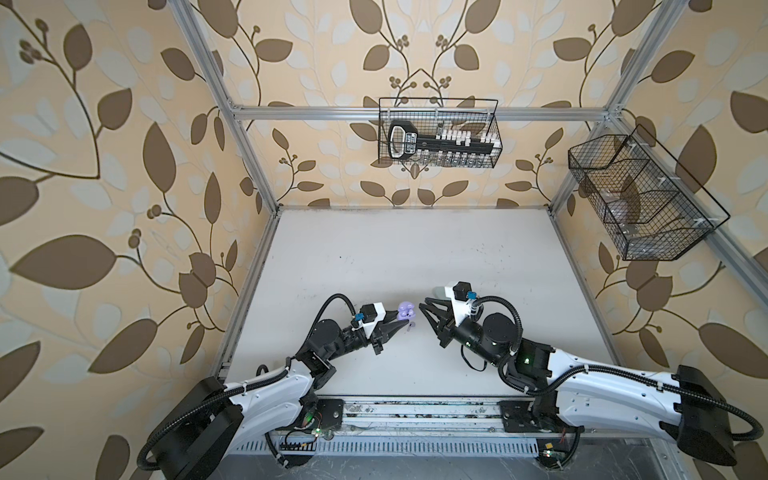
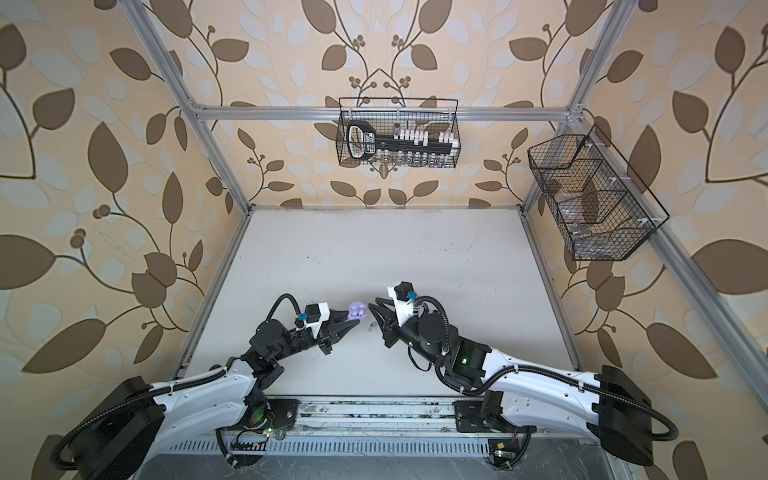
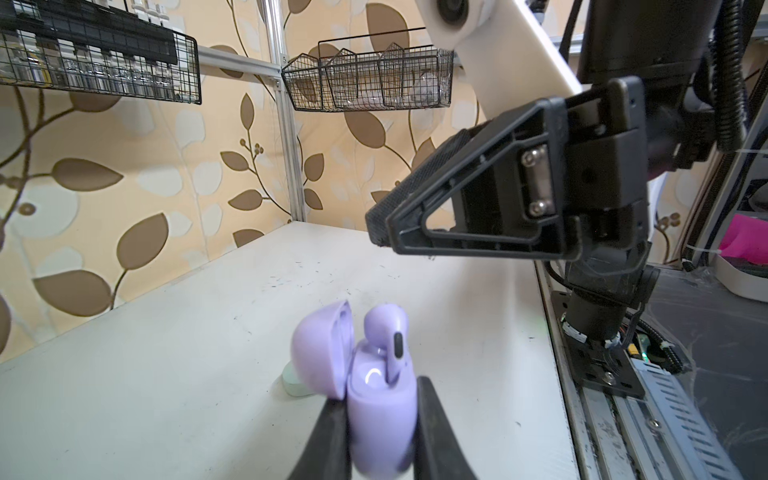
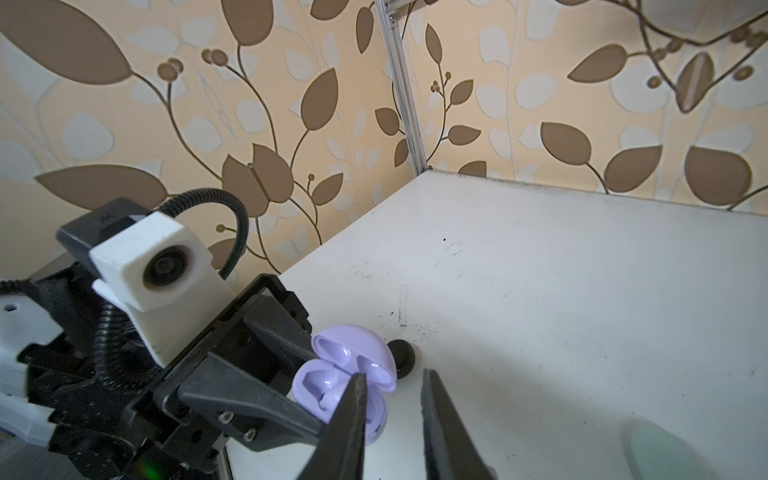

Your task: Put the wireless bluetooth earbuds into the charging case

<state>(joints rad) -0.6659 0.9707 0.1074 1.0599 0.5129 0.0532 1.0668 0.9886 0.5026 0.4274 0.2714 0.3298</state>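
2 arms [image 1: 270, 386] angle inward, left jaws clamping the lavender case [image 3: 380, 411].

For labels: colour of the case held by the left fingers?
Lavender case, best in left wrist view.

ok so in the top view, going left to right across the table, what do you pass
left gripper → open lavender plastic charging case clamped in it → right gripper, jaws apart → pale mint rounded case, partly hidden behind the right wrist camera
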